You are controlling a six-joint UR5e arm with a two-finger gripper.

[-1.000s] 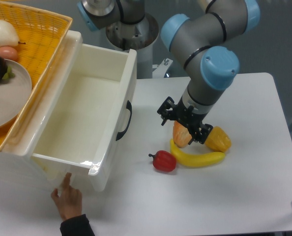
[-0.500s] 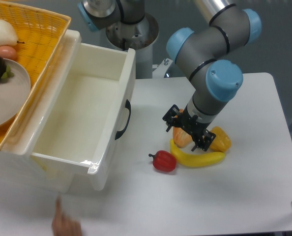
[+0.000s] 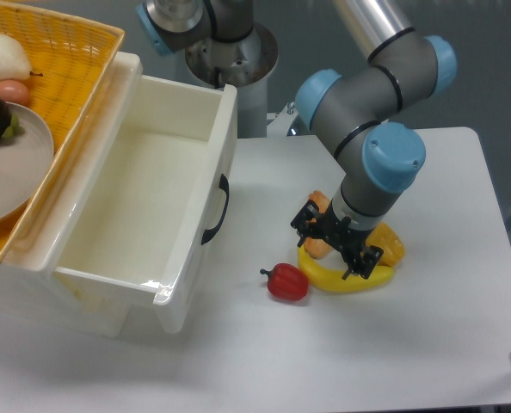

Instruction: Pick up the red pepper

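Plainly, glossy red pepper (image 3: 287, 282) shows short dark stem.

The scene is bright and evenly lit, apparently from overhead. The white surface (image 3: 427, 344) reads pale grey-white with no blown-out patches. Shadows are soft and short: a faint one lies beneath the red pepper (image 3: 287, 281) and another along the base of the white bin (image 3: 178, 318). Small glints sit on the pepper's skin, on the bin's front rim and on the arm's metal tube (image 3: 367, 21). Focus is sharp throughout, with no visible motion blur and no obvious bending at the edges.
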